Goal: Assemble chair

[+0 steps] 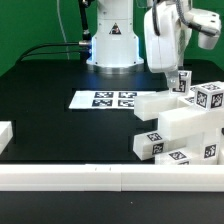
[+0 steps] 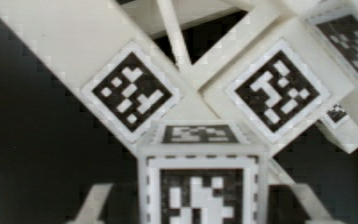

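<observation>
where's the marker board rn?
Exterior view: the marker board lies flat on the black table, centre, in front of the robot base and to the exterior view's left of the chair parts.

The black surface (image 1: pixel 50 80) carries the marker board (image 1: pixel 104 99), a cluster of white chair pieces (image 1: pixel 185 125), and a long white rail (image 1: pixel 100 178).
</observation>
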Motion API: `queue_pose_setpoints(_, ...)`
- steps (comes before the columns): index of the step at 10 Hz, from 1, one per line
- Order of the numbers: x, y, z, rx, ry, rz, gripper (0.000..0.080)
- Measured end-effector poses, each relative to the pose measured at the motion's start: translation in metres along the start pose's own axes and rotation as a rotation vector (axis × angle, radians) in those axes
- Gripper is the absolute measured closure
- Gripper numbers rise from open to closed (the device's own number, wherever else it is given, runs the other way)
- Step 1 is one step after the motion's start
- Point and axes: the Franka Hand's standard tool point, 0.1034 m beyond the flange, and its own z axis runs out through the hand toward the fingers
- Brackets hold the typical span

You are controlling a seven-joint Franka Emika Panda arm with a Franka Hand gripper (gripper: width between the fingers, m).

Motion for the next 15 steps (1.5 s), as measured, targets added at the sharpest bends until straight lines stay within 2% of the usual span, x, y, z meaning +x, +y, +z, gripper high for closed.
queue_pose_setpoints(1, -0.001, 0.001, 0.0, -0.008, 0.002, -0.058, 0.0321)
queue_pose_setpoints(2, -0.005, 0.004, 0.0, -0.03, 0.009, -0.198, 0.0189)
queue_pose_setpoints(4, -0.012, 0.007, 0.002, -0.031, 0.011, -0.501, 0.0162)
queue_pose_setpoints(5, -0.017, 0.012, 0.003, -0.05, 0.024, -0.663, 0.0152)
queue_pose_setpoints(9, -0.018, 0.013, 0.004, -0.055, 0.024, -0.895, 0.0151)
queue_pose_setpoints(10, -0.015, 0.011, 0.003, -0.06, 0.036, -1.096, 0.0151)
queue_pose_setpoints(11, -0.013, 0.007, 0.002, -0.053, 0.039, -1.265, 0.0151)
queue_pose_setpoints(13, -0.009, 0.005, 0.002, -0.059, 0.044, -1.447, 0.0151)
queue_pose_setpoints(14, -0.008, 0.005, 0.002, -0.062, 0.043, -1.524, 0.0236)
queue_pose_setpoints(15, -0.008, 0.005, 0.002, -0.062, 0.043, -1.526, 0.0372)
